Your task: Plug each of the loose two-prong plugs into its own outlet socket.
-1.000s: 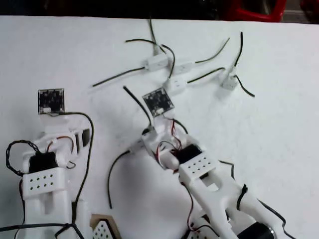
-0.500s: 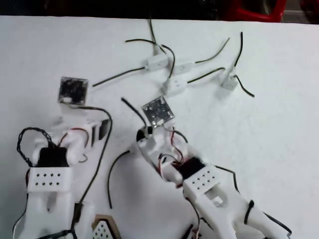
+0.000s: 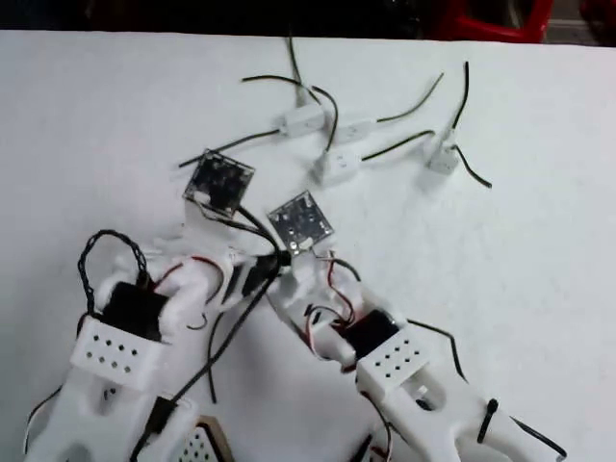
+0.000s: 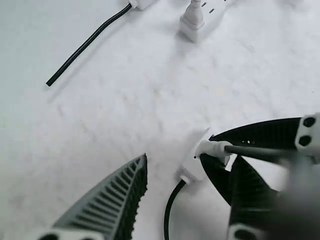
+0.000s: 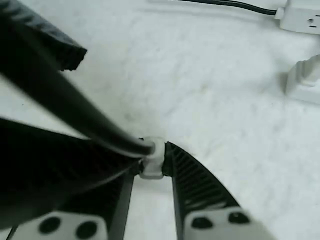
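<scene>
Right gripper (image 5: 152, 167) tight around a white plug (image 5: 152, 157), left gripper (image 3: 236, 245) spread near the socket (image 4: 192, 166)

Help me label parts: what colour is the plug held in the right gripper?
White plug, black cord; clearest in the right wrist view.

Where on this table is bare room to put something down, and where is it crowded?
Bare: the table's far left part, beyond the left arm; and the wide right side, between the right arm and the sockets. Crowded: the far middle with sockets and cords, and around the plug in the right gripper.
</scene>
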`<act>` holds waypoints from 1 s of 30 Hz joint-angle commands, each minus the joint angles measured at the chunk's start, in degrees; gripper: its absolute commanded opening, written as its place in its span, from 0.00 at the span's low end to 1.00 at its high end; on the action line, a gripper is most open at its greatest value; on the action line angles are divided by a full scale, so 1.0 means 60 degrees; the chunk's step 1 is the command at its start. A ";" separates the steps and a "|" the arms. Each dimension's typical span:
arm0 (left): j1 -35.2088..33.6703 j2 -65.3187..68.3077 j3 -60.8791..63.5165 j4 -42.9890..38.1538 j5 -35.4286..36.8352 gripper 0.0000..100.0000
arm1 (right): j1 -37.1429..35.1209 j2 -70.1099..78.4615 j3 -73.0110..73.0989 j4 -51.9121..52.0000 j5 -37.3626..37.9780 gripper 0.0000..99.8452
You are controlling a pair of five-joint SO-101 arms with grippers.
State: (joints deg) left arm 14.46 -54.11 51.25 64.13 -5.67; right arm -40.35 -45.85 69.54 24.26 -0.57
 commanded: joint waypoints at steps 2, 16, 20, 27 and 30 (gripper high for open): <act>0.0051 -0.0212 -0.0498 0.0000 0.0103 0.27 | -0.0066 -0.0330 -0.0088 0.0110 0.0073 0.02; -0.1253 -0.0212 -0.0527 -0.0527 0.0103 0.27 | -0.0901 -0.1516 -0.0132 0.0974 0.0044 0.02; -0.0168 -0.0227 -0.0557 -0.0117 0.0103 0.27 | -0.0930 -0.1531 -0.0147 0.0974 0.0029 0.02; -0.0125 -0.0227 -0.0571 0.0322 0.0088 0.27 | -0.0256 -0.1531 -0.0147 0.1194 0.0088 0.02; -0.0930 -0.0227 -0.0571 0.0249 0.0088 0.27 | -0.0081 -0.1516 -0.0322 0.1722 0.0088 0.02</act>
State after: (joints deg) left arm 13.49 -54.64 50.46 65.36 -5.49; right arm -42.64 -53.23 69.63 32.53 -0.48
